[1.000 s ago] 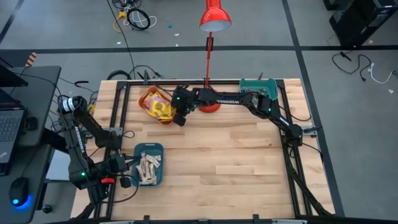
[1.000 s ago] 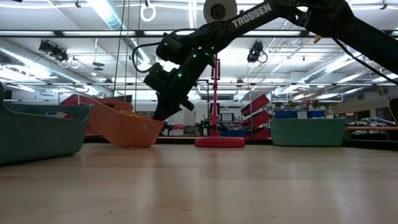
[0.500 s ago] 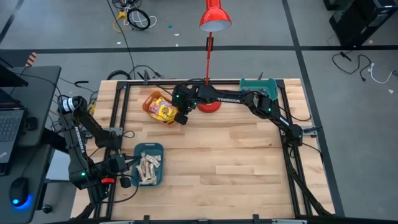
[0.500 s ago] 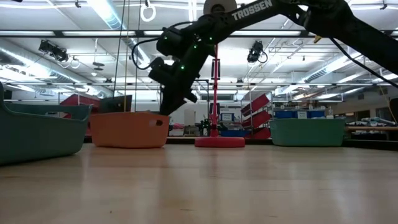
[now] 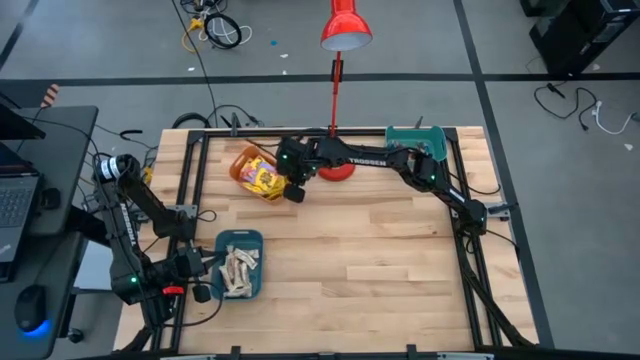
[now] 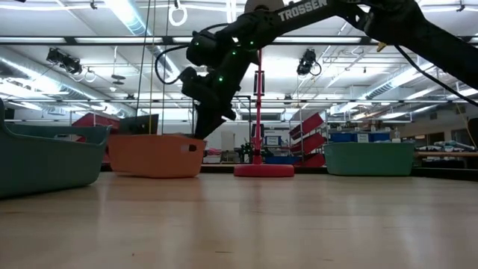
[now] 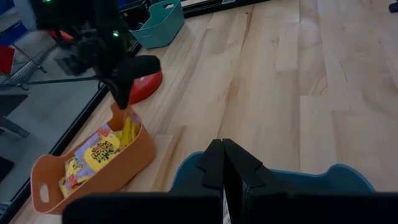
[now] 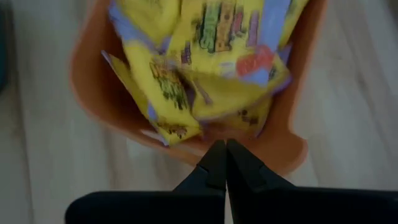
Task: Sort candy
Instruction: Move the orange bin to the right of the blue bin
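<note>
An orange bin (image 5: pixel 255 172) (image 6: pixel 153 155) stands flat on the table's far left part, full of yellow square candy packets (image 8: pixel 205 56) (image 7: pixel 102 149). My right gripper (image 5: pixel 292 190) (image 8: pixel 221 152) is at the bin's right end, shut on its rim. A teal bin (image 5: pixel 240 265) near the left front edge holds pale beige bars (image 5: pixel 238 270). My left gripper (image 7: pixel 224 155) waits shut beside that teal bin's rim (image 7: pixel 323 177). My right gripper pinches the rim of the orange bin's end wall (image 8: pixel 186 149) (image 7: pixel 116 113) between its two fingers. The fingers (image 6: pixel 200 131) come from above, slanting down from the right. The bin rests flat on its bottom, candy inside.
A red lamp's base (image 5: pixel 337 170) (image 6: pixel 263 170) stands just right of the orange bin, its pole rising behind my right arm. A second teal bin (image 5: pixel 415 140) (image 6: pixel 370 157) sits at the far right corner. Bare wood fills the middle and the near right.
The orange bin was tipped up on one edge a second ago and has come down flat on the table. My right gripper stayed at the bin's end and turned more upright as the bin levelled.
</note>
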`<move>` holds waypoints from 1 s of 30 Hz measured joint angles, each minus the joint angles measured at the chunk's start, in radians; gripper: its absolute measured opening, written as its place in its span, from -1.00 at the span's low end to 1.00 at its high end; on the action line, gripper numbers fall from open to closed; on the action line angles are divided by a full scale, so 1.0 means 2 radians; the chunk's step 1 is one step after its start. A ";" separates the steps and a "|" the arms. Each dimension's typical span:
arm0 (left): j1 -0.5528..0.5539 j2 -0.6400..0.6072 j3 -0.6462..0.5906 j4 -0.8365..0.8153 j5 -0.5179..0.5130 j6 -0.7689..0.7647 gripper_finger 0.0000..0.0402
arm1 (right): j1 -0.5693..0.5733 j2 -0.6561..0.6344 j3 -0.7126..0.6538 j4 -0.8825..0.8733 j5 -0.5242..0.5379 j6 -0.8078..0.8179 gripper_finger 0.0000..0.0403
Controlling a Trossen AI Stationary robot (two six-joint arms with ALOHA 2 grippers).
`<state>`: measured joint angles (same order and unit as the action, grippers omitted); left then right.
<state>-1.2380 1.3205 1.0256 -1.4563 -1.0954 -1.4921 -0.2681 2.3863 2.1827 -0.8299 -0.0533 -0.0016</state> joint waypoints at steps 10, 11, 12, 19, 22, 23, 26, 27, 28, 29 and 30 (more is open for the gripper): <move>0.000 0.000 0.000 0.007 0.000 0.000 -1.00 | 0.015 0.000 -0.014 -0.015 -0.017 -0.010 -1.00; 0.000 0.000 0.000 0.010 0.000 0.000 -1.00 | 0.017 0.000 -0.014 -0.015 -0.019 -0.010 -1.00; 0.000 0.000 0.000 0.013 0.000 0.000 -1.00 | 0.019 0.000 -0.014 -0.016 -0.023 -0.010 -1.00; 0.000 0.000 0.000 0.016 0.000 0.000 -1.00 | 0.035 0.000 -0.014 -0.028 -0.027 -0.009 -1.00; 0.000 0.000 0.000 0.016 0.000 0.000 -1.00 | 0.042 0.000 -0.014 -0.037 -0.031 -0.009 -1.00; 0.000 0.000 0.000 0.016 0.000 0.000 -1.00 | 0.044 0.000 -0.014 -0.040 -0.035 -0.009 -1.00; 0.000 0.000 0.000 0.016 0.000 0.000 -1.00 | 0.048 0.000 -0.014 -0.049 -0.040 -0.009 -1.00; 0.000 0.000 0.000 0.016 0.000 0.000 -1.00 | 0.049 0.000 -0.014 -0.051 -0.040 -0.009 -1.00; 0.000 0.000 0.000 0.016 0.000 0.000 -1.00 | 0.050 0.000 -0.014 -0.053 -0.040 -0.009 -1.00; 0.000 0.000 0.000 0.016 0.000 0.000 -1.00 | 0.051 0.000 -0.014 -0.056 -0.040 -0.009 -1.00; 0.000 0.000 0.000 0.016 0.000 0.000 -1.00 | 0.052 0.000 -0.014 -0.061 -0.040 -0.009 -1.00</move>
<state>-1.2378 1.3203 1.0256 -1.4245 -1.0954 -1.4925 -0.1638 2.3863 2.1540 -0.9516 -0.1330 -0.0189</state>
